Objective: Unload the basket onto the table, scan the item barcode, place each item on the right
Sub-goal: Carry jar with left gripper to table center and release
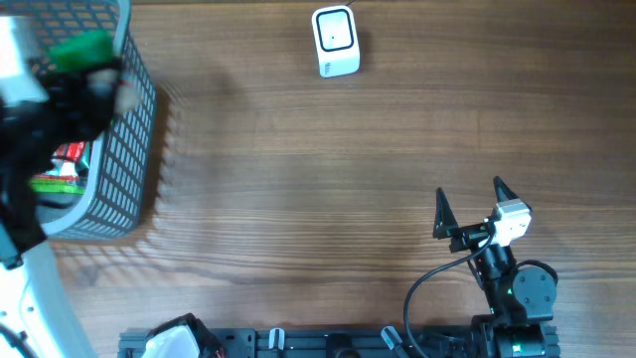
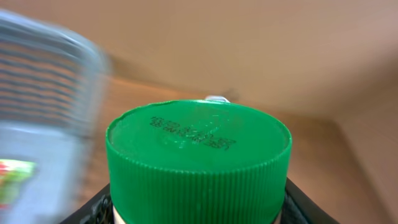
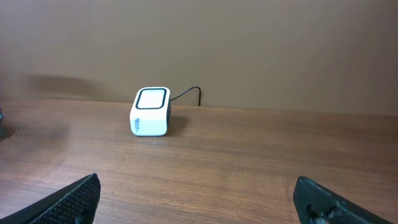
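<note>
A green-capped container (image 2: 198, 155) fills the left wrist view, with its ribbed lid toward the camera and a white body just showing below. My left gripper (image 2: 198, 211) is shut on it, one black finger on each side. Overhead, the green cap (image 1: 79, 48) and left gripper (image 1: 84, 85) are blurred above the basket (image 1: 134, 149). No barcode shows. The white scanner (image 1: 335, 42) stands at the table's far edge, also seen as the scanner (image 3: 151, 111) ahead of the right wrist. My right gripper (image 1: 469, 204) rests open and empty near the front right.
The grey mesh basket at the far left holds other packaged items (image 1: 62, 169). A black cable (image 1: 422, 288) loops beside the right arm's base. A black rail (image 1: 298, 343) runs along the front edge. Bare wood lies between the basket and the scanner.
</note>
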Motion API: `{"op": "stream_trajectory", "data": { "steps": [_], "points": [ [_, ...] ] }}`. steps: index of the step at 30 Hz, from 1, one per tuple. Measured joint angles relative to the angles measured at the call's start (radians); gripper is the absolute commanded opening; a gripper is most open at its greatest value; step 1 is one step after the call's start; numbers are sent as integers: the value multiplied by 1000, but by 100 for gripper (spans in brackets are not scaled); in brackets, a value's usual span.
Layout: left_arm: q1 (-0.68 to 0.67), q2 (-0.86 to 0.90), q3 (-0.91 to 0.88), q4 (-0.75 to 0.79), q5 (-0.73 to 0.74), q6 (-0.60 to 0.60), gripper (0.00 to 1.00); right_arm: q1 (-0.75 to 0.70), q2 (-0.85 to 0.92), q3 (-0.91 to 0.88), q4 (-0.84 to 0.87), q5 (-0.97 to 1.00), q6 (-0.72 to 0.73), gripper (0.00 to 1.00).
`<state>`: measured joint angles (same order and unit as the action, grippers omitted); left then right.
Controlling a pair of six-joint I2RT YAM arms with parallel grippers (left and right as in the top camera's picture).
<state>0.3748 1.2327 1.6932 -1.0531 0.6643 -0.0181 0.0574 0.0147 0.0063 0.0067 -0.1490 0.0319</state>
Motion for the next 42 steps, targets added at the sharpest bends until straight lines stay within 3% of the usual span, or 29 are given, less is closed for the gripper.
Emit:
{"op": "stream_trajectory", "data": {
  "steps": [7, 14, 20, 25, 34, 42],
  "points": [
    [-426, 165, -87, 12, 47, -19, 43, 0, 0, 0, 0, 0, 0, 100],
    [-689, 498, -120, 177, 49, -72, 43, 0, 0, 0, 0, 0, 0, 100],
    [-803, 767, -124, 309, 48, -153, 43, 0, 0, 0, 0, 0, 0, 100],
    [-845, 928, -127, 333, 31, -210, 40, 0, 0, 0, 0, 0, 0, 100],
    [-968, 959, -132, 507, -73, -497, 41, 0, 0, 0, 0, 0, 0, 100],
    [-1140, 959, -132, 595, -210, -631, 36, 0, 0, 0, 0, 0, 0, 100]
  ]
}}
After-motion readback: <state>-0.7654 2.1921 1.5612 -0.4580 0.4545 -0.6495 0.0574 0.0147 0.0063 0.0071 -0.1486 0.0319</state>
